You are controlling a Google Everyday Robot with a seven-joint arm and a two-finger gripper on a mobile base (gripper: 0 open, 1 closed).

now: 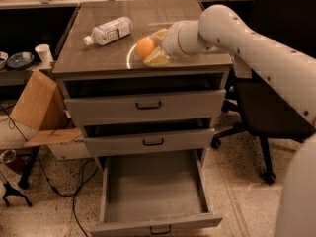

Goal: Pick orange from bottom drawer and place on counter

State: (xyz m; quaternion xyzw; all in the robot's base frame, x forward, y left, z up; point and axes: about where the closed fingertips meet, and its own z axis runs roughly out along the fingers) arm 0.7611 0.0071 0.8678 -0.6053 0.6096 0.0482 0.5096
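My gripper [150, 47] is shut on the orange [144, 47], a small round orange fruit held between its pale fingers [157, 58]. It hangs just above the counter [89, 58], the glossy grey-brown cabinet top, near the middle of its front half. My white arm reaches in from the right. The bottom drawer [153, 191] is pulled fully out below, and its flat grey floor is bare.
A plastic water bottle [108, 30] lies on its side at the counter's left. The two upper drawers [148, 105] stand slightly open. A black office chair [266, 107] is on the right. A cardboard box [37, 107] and cables are on the left floor.
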